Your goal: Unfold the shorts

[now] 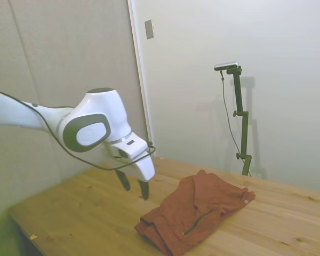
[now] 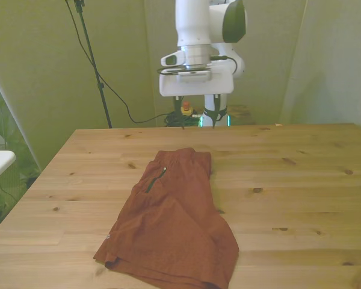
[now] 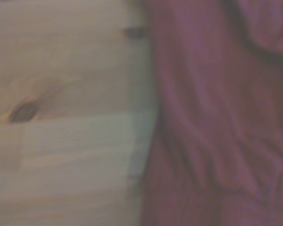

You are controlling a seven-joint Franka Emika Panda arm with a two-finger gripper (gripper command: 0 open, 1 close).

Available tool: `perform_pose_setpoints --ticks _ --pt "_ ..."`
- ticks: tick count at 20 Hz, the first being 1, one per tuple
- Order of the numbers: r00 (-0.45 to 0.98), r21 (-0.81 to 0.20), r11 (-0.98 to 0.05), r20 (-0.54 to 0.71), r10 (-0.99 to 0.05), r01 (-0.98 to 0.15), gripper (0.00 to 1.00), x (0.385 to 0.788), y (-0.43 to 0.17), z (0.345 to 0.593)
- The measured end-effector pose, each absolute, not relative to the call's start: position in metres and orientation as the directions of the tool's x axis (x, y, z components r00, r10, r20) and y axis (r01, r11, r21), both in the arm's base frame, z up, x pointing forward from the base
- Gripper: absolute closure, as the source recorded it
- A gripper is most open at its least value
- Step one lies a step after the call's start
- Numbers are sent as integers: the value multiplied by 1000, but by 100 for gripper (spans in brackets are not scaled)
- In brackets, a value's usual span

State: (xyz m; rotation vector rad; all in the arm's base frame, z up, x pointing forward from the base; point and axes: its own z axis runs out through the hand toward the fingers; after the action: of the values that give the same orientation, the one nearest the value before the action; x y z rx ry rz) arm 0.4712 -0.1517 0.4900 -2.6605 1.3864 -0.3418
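the rust-orange soft cloth shorts [image 2: 168,226] lie folded and rumpled on the light wooden plank table [image 2: 301,198], running from the middle of the table toward its near edge in the front view, with a dark zipper line [image 2: 156,179] on the upper layer and a small white tag [image 1: 246,202] at one edge. the white two-finger gripper [image 1: 134,187] hangs above the table just off the folded end of the shorts, fingers pointing down, parted with a clear gap between them and holding nothing. it is apart from the cloth. the wrist view shows the cloth edge [image 3: 153,141] against bare wood, blurred, which suggests the gripper is lined up over the border of the garment. this placement is judged to be an approach to a folded edge, the part that must be lifted to open the shorts out; no grasp is made yet.
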Motion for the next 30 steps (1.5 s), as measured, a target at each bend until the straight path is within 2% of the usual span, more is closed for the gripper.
perform_pose_setpoints --ticks 3,4,7,19,30 --pt "500 -255 -527 168 -850 -810 0 495 -196 510" --pt "487 -247 -517 173 -856 -820 0 522 -211 506" --pt "479 -267 -521 208 -853 -811 0 534 -212 507" --pt "326 -338 -381 209 -922 -861 0 655 -280 435" --pt "227 -336 -282 193 -954 -899 0 705 -307 390"
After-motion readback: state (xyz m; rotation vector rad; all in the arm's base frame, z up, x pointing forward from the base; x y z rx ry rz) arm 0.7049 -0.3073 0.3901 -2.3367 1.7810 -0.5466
